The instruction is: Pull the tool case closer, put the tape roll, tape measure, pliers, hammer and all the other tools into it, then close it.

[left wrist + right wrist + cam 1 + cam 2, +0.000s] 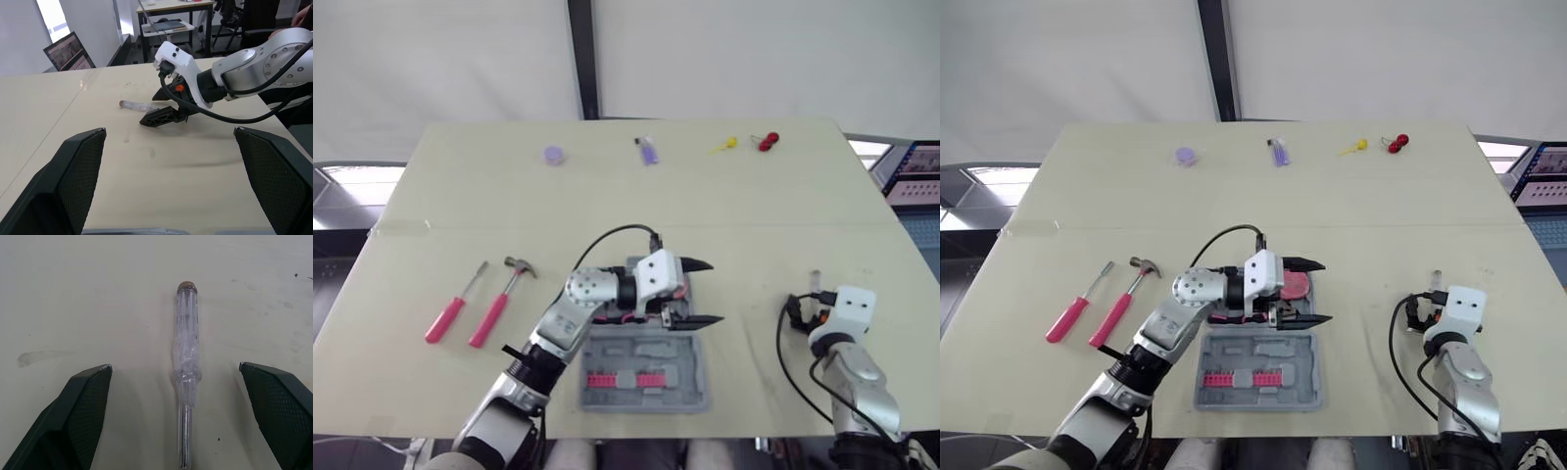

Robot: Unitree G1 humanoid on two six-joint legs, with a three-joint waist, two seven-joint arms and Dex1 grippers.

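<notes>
At the left of the surface point(431, 196), a pink-handled screwdriver point(453, 305) and a pink-handled hammer point(501, 297) lie side by side, not touching, handles toward the robot. Both are well left of the case and not yet packed. In the middle, the grey tool case point(690, 357) lies open by the near edge, likely so that both arms can reach it. Pink pieces sit in its near half. The left claw point(701, 292) hovers over the case's far half, fingers spread and empty. Further right, the right claw point(175, 365) is spread wide to either side of a clear-handled screwdriver point(187, 338) lying flat, apparently lined up to pinch the handle. No brand, label or writing can be read on any tool or on the case.
</notes>
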